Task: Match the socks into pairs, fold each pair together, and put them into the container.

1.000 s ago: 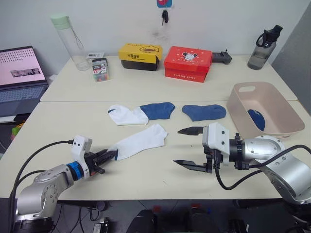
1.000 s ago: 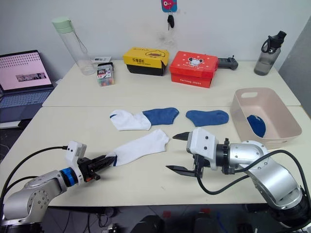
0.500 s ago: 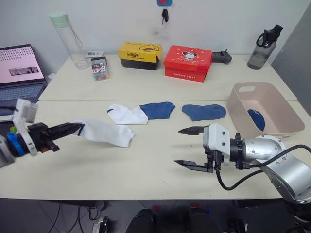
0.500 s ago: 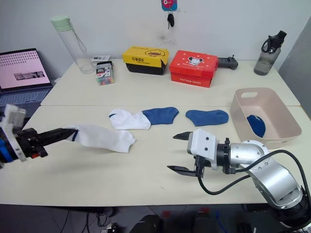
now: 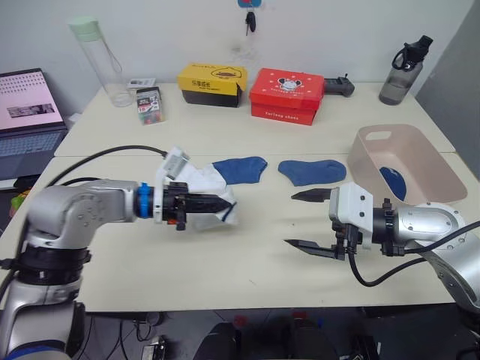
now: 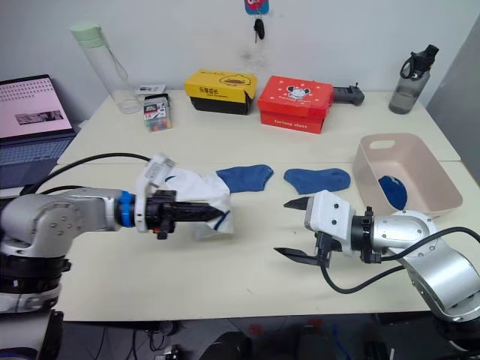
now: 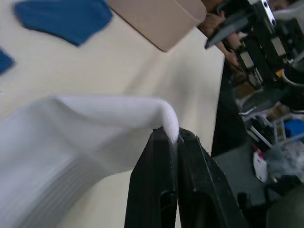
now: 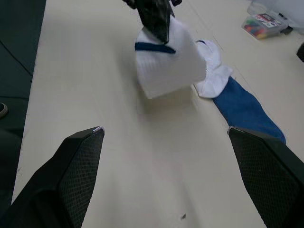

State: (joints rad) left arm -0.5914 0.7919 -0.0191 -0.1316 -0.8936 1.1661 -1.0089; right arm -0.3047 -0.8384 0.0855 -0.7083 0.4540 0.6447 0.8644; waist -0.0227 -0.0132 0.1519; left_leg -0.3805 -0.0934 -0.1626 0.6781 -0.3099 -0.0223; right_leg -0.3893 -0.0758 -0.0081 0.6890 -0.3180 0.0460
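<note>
Desk (image 5: pixel 247 135): pale cream top, made of two slabs — a seam runs across it beyond both pincers.
Wall (image 5: pixel 330 30): plain white, behind the desk's far edge; keys (image 5: pixel 248 21) hang on it.
Far edge of desk: clear bottle with green lid (image 5: pixel 96 51), yellow box (image 5: pixel 212 78), red box (image 5: pixel 292 84), dark grey bottle (image 5: pixel 401 61).
Laptop (image 5: pixel 30 112): open, on a lower surface out past the left pincer's side.
Light: even — soft shadows.
</note>
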